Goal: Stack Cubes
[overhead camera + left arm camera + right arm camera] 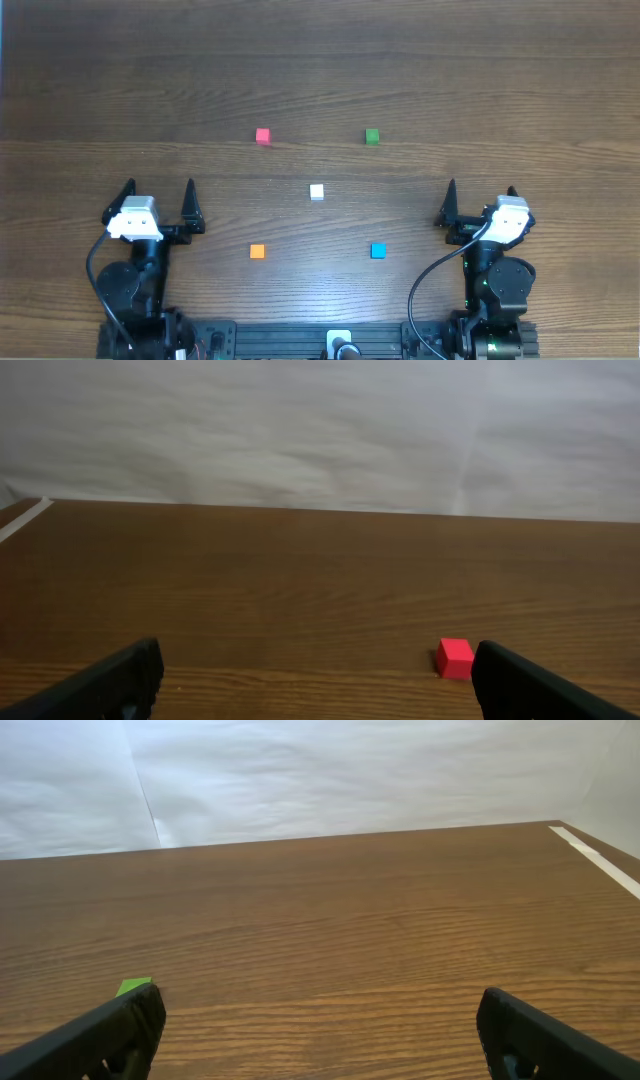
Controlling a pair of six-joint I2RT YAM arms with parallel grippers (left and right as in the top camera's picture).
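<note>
A dark brown, wood-grained table [320, 60] is laid out under both arms, whose bases are mounted on a black rail [290, 335] along its near edge. A strip of pale tape [598, 858] is seen near the right side of the tabletop, and beyond the far edge the room is closed off by a plain white backdrop [300, 430], faintly creased. The left gripper [159, 190] is held well above the near left part of the table, its fingers spread wide with nothing between them. The right gripper [481, 190] is held likewise at the near right, wide open and empty. Five small, solid-coloured cubes are set out between the arms, each resting flat on the wood and well apart from the others. Nearest the rail, an orange cube [258, 251] and a blue cube [378, 250] are placed level with each other. A white cube [317, 192] is found farther out, roughly midway between them. Farthest out, a red cube [263, 135] on the left and a green cube [372, 136] on the right are lined up in a row.
</note>
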